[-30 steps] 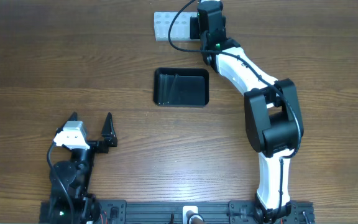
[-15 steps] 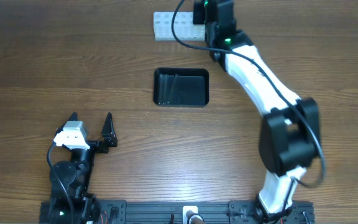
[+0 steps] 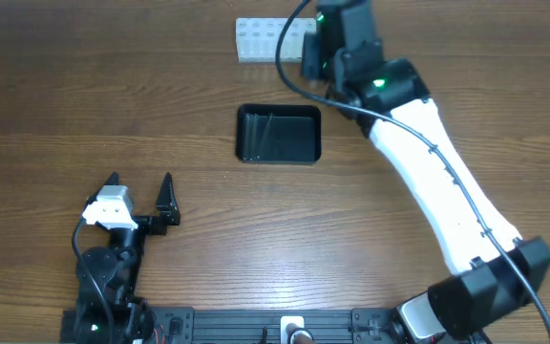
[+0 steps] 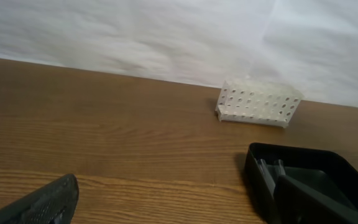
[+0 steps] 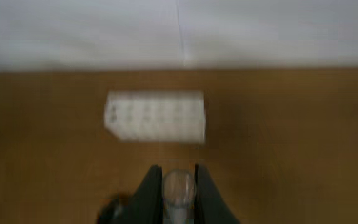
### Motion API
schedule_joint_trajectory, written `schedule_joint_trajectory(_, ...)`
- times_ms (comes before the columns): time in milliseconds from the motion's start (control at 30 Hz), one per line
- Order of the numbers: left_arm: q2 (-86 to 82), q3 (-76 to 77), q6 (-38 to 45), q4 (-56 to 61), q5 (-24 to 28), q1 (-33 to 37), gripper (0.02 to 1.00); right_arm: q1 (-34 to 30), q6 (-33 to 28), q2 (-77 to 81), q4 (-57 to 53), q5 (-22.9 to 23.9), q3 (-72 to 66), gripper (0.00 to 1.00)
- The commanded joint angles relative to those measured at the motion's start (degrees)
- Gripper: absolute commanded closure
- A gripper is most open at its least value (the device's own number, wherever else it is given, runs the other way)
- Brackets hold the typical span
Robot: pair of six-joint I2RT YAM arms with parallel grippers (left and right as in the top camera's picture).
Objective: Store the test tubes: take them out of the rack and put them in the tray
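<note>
The white perforated rack (image 3: 264, 40) stands at the table's far edge, and it shows in the left wrist view (image 4: 258, 103) and the right wrist view (image 5: 156, 116). In front of it lies the black tray (image 3: 243, 143) with clear tubes (image 3: 261, 129) inside. My right gripper (image 3: 313, 55) hangs lifted beside the rack's right end, shut on a clear test tube (image 5: 178, 190) held upright between its fingers (image 5: 149, 186). My left gripper (image 3: 141, 186) rests open near the front left, far from the tray (image 4: 257, 171).
A white wall (image 4: 166, 31) backs the table just behind the rack. Bare wood (image 3: 428, 86) stretches to both sides of the tray and between it and the left arm. The right arm's black cable (image 3: 289, 29) loops over the rack.
The right arm has risen and pulled back from the rack, swinging its elbow to the right, with the tube in its gripper. The left arm has stayed still.
</note>
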Motion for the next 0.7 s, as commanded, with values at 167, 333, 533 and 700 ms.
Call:
schedule_joint_trajectory(167, -0.3, -0.2, 1.0, -0.2, 0.7, 0.5, 0.018, 3.3, 8.9, 9.9, 0.1, -0.3, -4.3, 0.932)
schedule_joint_trajectory(333, -0.3, -0.2, 1.0, -0.2, 0.7, 0.5, 0.018, 3.6, 10.2, 15.7, 3.3, -1.8, -4.3, 0.921)
schedule_joint_trajectory(533, -0.3, -0.2, 1.0, -0.2, 0.7, 0.5, 0.018, 3.6, 11.6, 19.9, 4.2, -2.2, -4.3, 0.915)
schedule_joint_trajectory(700, -0.3, -0.2, 1.0, -0.2, 0.7, 0.5, 0.018, 3.8, 12.5, 21.5, 4.2, -2.7, -4.3, 0.899)
